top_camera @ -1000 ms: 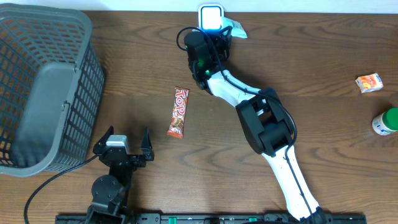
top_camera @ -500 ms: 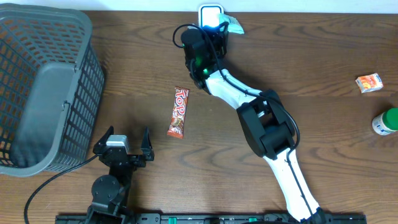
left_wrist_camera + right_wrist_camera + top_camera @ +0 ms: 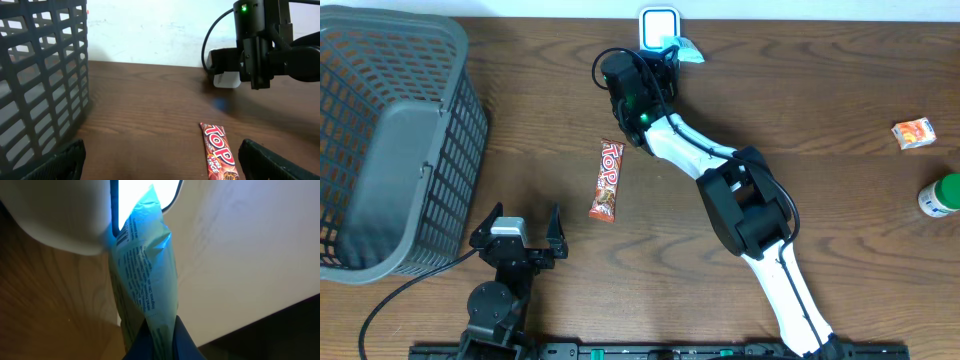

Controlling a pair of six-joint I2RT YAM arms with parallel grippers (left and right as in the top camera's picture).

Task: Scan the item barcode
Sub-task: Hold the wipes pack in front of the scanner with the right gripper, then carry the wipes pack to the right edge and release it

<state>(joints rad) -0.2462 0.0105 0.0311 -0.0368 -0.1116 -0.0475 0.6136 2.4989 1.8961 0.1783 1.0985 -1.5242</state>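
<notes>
The right gripper is clamped on the packet's near end. The rest of the packet sticks out beyond the fingers, touching the lit scanner at the table's far edge. The left gripper sits wide open at the near left.

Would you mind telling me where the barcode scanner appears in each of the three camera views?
Overhead: scanner at top centre, at the far edge of the table.
Left wrist: right of centre, partly behind the right arm.
Right wrist: top left, lit window beside the green packet.
Shared landmark: the brown wooden table.
</notes>
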